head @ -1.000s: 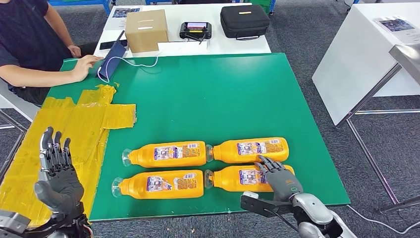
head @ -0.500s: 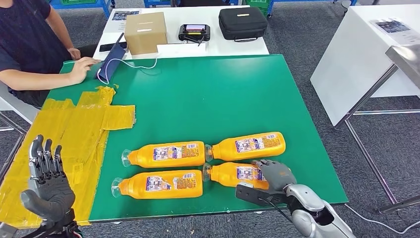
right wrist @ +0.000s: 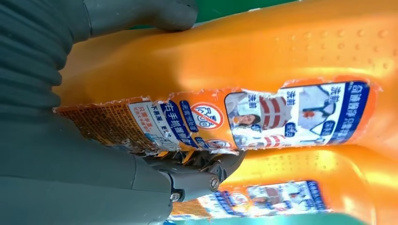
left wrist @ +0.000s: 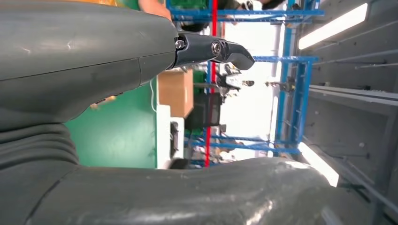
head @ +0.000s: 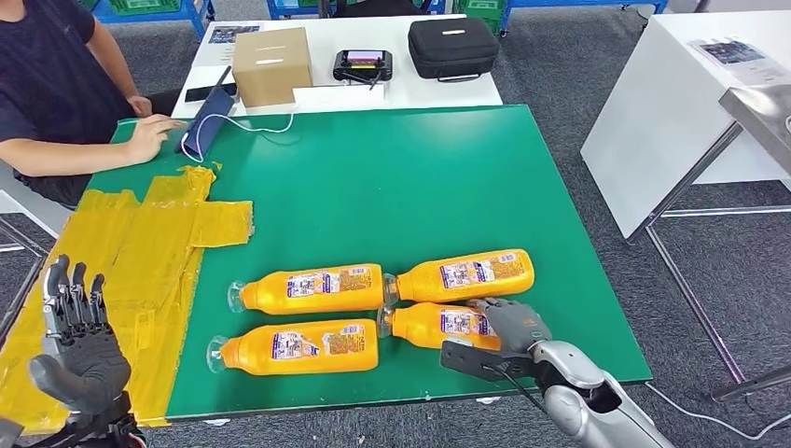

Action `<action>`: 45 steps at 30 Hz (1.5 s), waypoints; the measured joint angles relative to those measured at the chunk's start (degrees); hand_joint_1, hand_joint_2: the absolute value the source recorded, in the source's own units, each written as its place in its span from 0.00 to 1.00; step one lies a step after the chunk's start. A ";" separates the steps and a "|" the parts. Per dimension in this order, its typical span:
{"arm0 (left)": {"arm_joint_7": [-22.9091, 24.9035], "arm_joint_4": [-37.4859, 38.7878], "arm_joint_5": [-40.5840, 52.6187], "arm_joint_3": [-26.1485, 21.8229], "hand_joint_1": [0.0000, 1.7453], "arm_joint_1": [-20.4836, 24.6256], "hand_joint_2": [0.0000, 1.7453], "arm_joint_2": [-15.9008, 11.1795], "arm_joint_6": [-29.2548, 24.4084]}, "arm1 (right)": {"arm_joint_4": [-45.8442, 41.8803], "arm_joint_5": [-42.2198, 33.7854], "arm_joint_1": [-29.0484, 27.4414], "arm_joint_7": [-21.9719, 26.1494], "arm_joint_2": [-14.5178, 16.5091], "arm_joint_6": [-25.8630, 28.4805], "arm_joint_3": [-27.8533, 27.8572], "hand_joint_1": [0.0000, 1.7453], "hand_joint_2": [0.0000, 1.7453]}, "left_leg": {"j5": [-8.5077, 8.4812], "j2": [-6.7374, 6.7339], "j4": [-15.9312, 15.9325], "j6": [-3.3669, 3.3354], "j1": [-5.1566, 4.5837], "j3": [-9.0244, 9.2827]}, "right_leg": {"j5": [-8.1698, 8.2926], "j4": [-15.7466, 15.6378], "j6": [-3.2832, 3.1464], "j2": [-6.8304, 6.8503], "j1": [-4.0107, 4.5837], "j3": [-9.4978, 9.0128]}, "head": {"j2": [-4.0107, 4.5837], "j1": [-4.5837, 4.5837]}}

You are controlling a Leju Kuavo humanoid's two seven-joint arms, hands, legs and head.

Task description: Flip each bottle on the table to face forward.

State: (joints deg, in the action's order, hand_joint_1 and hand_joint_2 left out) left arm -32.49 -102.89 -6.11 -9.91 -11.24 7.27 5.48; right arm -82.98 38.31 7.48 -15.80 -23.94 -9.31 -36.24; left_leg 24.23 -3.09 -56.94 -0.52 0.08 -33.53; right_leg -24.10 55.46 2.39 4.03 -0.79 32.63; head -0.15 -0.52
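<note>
Bottles on the green bench [head: 392, 177], our right hand [head: 516, 326] gripping the near-right bottle [head: 434, 325], fingers [right wrist: 197, 180] clamped around it, our left hand [head: 76, 350] raised, fingers apart.

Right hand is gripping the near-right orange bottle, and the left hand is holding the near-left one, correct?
Not quite. The right hand does grip the near-right orange bottle, but in the head view the left hand is raised and open over the taped part of the table, off the near-left bottle.

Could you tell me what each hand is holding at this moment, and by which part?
The right hand grips the near right bottle at its base end, over the label. The left hand holds nothing, fingers apart.
</note>
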 joint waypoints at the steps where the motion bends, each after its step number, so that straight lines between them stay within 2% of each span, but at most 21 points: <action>1: 0.28 -0.03 0.57 0.65 0.00 0.08 0.00 0.16 -0.97 | -1.24 -0.56 -1.55 0.31 -0.92 1.35 0.63 1.00 1.00 | -0.02 0.18 0.00 -0.04 0.00 -0.05 | -0.04 0.00 0.05 0.16 -0.01 -0.06 | 0.00 -0.01; 6: 0.55 -0.12 1.25 3.91 0.00 0.20 0.00 0.42 -3.87 | -6.74 -1.19 -7.13 0.94 -3.44 3.59 3.08 1.00 1.00 | -0.07 0.45 -0.02 -0.10 -0.04 -0.27 | 0.01 0.00 0.16 0.38 -0.04 -0.66 | 0.00 -0.01; 8: 0.52 -0.13 1.17 4.57 0.00 0.25 0.00 0.41 -4.18 | -7.75 -0.98 -8.18 1.15 -3.73 4.38 3.60 1.00 1.00 | -0.04 0.41 -0.03 -0.12 -0.06 -0.29 | 0.00 -0.02 0.16 0.37 -0.06 -0.63 | 0.00 -0.01; 11: 0.19 -0.17 1.00 5.02 0.00 0.00 0.00 0.45 -4.67 | -9.30 -0.74 -10.22 3.03 -3.14 8.32 4.83 1.00 1.00 | 0.00 0.48 -0.03 -0.14 -0.08 -0.42 | -0.05 -0.02 0.18 0.40 -0.07 -0.55 | 0.00 -0.02; 15: -1.09 -1.15 1.01 5.04 0.00 -1.61 0.00 0.83 -5.43 | -13.96 -3.94 -14.26 9.12 1.61 16.03 7.84 1.00 1.00 | 0.00 0.40 -0.01 -0.12 -0.07 -0.68 | -0.05 -0.01 0.18 0.33 -0.01 -0.28 | 0.00 0.01; 20: -2.40 -2.53 0.32 4.99 0.00 -3.57 0.00 1.66 -4.97 | -21.43 -13.24 -17.79 21.54 10.03 25.03 11.44 1.00 1.00 | -0.01 0.39 0.00 -0.09 0.00 -0.76 | -0.15 0.00 0.11 0.34 0.03 -0.16 | 0.00 0.00; 23: -2.01 -2.93 0.34 5.20 0.00 -4.01 0.00 1.87 -5.35 | -24.47 -17.89 -18.68 27.82 14.00 29.08 12.70 1.00 1.00 | -0.01 0.39 0.00 -0.09 -0.01 -0.78 | -0.16 0.00 0.10 0.33 0.01 -0.14 | 0.00 -0.02; 25: -1.68 -2.99 0.64 5.34 0.00 -4.06 0.00 1.89 -5.70 | -25.17 -18.94 -18.79 29.19 14.99 30.00 12.94 1.00 1.00 | -0.01 0.39 0.01 -0.09 -0.01 -0.78 | -0.16 0.00 0.10 0.33 0.01 -0.13 | 0.00 -0.03; 30: -1.66 -2.99 0.66 5.35 0.00 -4.06 0.00 1.89 -5.71 | -25.20 -18.98 -18.79 29.25 15.05 30.05 12.95 1.00 1.00 | -0.01 0.39 0.01 -0.09 -0.01 -0.78 | -0.16 0.00 0.10 0.33 0.00 -0.13 | 0.00 -0.02; 33: -0.51 -3.17 1.20 7.14 0.00 -4.24 0.00 1.62 -6.47 | -26.36 -21.28 -18.54 31.57 18.54 31.31 13.69 1.00 1.00 | -0.01 0.39 0.00 -0.10 -0.05 -0.78 | -0.14 0.00 0.11 0.33 -0.02 -0.14 | 0.00 -0.01; 35: -0.14 -3.68 1.23 9.09 0.00 -4.38 0.50 1.20 -6.69 | -26.74 -22.92 -17.96 32.71 21.57 31.60 14.16 1.00 1.00 | -0.01 0.39 0.00 -0.10 -0.07 -0.79 | -0.13 0.00 0.11 0.33 -0.03 -0.14 | 0.00 -0.01; 37: -0.12 -4.01 0.97 10.40 0.00 -4.39 1.00 0.81 -6.27 | -26.58 -23.86 -17.23 32.86 23.17 30.85 14.31 1.00 1.00 | -0.01 0.38 0.00 -0.10 -0.07 -0.81 | -0.13 0.00 0.11 0.33 -0.02 -0.12 | 0.00 -0.01; 40: 1.00 -3.95 1.00 11.88 0.00 -3.72 1.00 0.21 -4.71 | -25.11 -25.07 -14.89 32.48 23.92 28.77 14.06 1.00 1.00 | -0.01 0.37 0.00 -0.10 -0.07 -0.84 | -0.13 0.00 0.11 0.33 -0.02 -0.08 | 0.00 -0.01; 45: 3.73 -2.72 1.00 15.44 0.00 -0.88 1.00 -1.27 -2.19 | -18.98 -29.20 -7.78 31.54 26.22 27.30 13.25 1.00 1.00 | -0.11 0.37 0.00 -0.06 -0.06 -0.83 | -0.04 0.02 0.07 0.32 -0.01 -0.09 | 0.00 -0.01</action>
State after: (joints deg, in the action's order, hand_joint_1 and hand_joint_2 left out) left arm -28.75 -105.61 -5.11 5.53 -12.12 6.01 3.29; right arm -101.96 9.11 -0.31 15.74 2.28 17.99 -23.00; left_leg 24.13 -2.72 -56.94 -0.58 0.02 -34.36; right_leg -24.14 55.48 2.46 4.36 -0.81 32.54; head -0.15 -0.53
